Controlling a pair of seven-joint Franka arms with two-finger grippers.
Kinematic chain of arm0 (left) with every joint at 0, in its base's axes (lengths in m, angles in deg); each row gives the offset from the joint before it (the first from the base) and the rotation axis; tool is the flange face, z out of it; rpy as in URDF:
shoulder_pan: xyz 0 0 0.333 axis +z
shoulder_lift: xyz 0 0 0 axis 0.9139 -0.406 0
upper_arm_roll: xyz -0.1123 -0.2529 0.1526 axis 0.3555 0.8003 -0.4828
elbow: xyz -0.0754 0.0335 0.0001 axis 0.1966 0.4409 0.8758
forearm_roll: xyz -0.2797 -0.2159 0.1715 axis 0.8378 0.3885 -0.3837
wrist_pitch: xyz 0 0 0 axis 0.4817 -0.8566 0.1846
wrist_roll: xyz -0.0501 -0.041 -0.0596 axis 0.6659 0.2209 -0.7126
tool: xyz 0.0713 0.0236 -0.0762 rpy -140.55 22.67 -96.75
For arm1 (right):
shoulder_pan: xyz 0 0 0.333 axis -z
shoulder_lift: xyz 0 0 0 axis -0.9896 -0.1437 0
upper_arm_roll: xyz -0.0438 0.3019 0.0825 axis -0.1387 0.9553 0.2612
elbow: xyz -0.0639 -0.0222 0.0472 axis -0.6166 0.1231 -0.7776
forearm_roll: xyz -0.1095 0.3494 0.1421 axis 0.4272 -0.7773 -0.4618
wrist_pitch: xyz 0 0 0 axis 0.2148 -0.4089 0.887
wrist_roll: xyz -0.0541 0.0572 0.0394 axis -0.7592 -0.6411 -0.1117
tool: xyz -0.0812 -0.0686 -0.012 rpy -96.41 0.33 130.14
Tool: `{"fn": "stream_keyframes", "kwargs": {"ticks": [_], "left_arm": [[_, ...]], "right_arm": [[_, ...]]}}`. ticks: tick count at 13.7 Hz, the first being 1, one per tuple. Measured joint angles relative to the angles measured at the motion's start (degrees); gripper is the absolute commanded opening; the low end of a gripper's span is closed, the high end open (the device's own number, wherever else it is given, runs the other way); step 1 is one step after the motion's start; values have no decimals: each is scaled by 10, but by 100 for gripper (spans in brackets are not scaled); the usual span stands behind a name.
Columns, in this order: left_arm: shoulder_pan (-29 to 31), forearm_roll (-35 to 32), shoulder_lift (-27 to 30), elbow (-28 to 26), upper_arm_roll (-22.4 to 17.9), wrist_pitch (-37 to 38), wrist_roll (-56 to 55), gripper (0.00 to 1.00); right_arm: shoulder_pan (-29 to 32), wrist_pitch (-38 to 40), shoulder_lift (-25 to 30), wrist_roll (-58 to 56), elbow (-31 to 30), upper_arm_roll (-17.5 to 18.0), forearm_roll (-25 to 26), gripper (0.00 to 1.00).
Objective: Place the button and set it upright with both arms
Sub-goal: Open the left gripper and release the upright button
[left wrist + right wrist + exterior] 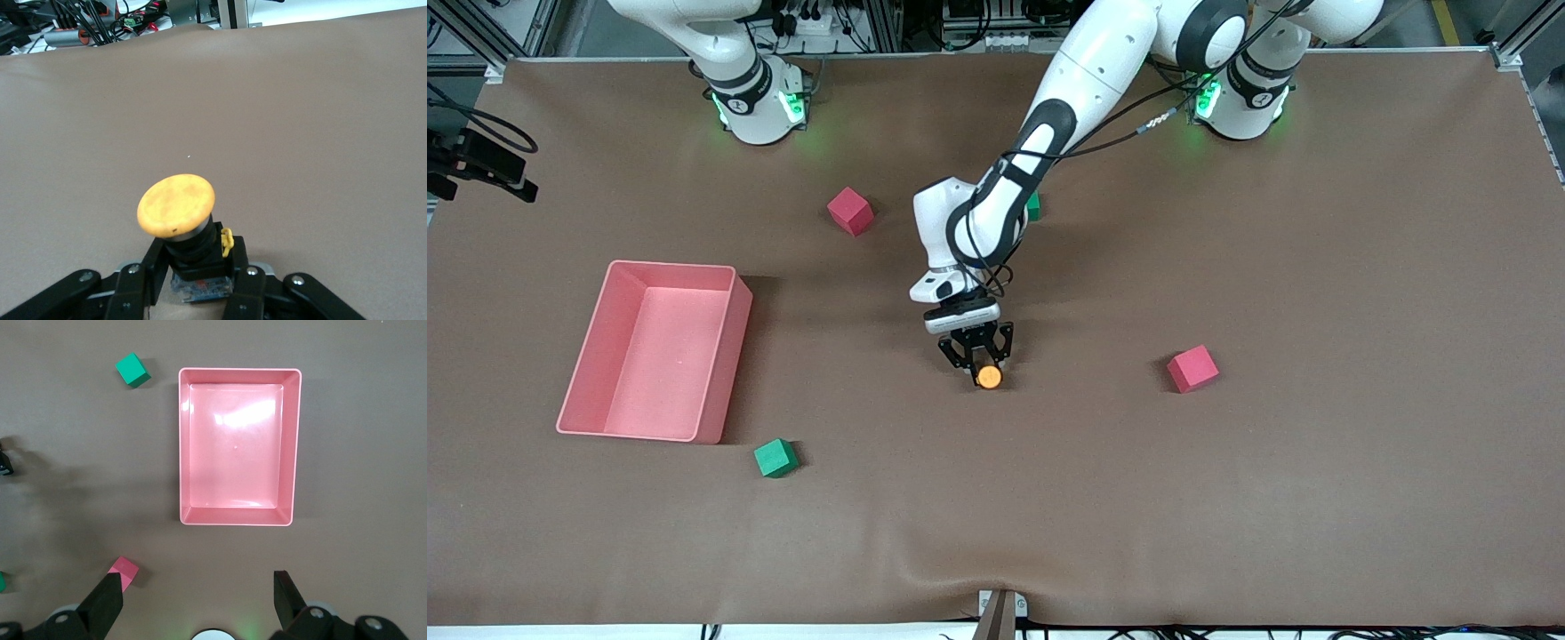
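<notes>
Button sits clamped in left end effector, cap outward.

A broad table covered in matte brown sheeting fills the scene, its surface faintly rippled along the edge nearest the front camera. Aluminium framing posts stand at the table's corners, with tangled black cables and electronics crowded past the edge by the bases.
</notes>
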Motion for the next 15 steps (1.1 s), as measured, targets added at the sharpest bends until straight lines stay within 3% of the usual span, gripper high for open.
{"fn": "stream_keyframes", "kwargs": {"ticks": [1, 3, 4, 9, 15], "left_arm": [[-2, -2, -1, 0, 0, 2, -1, 0], [-3, -6, -2, 0, 0, 4, -7, 73], [-3, -7, -2, 0, 0, 5, -14, 100], [-3, -3, -2, 2, 0, 5, -42, 100], [-7, 100, 33, 19, 15, 56, -21, 100]], "right_arm": [[0, 0, 0, 0, 0, 0, 0, 100], [0, 0, 0, 0, 0, 0, 0, 100], [0, 0, 0, 0, 0, 0, 0, 100], [0, 0, 0, 0, 0, 0, 0, 100], [0, 0, 0, 0, 0, 0, 0, 100]]}}
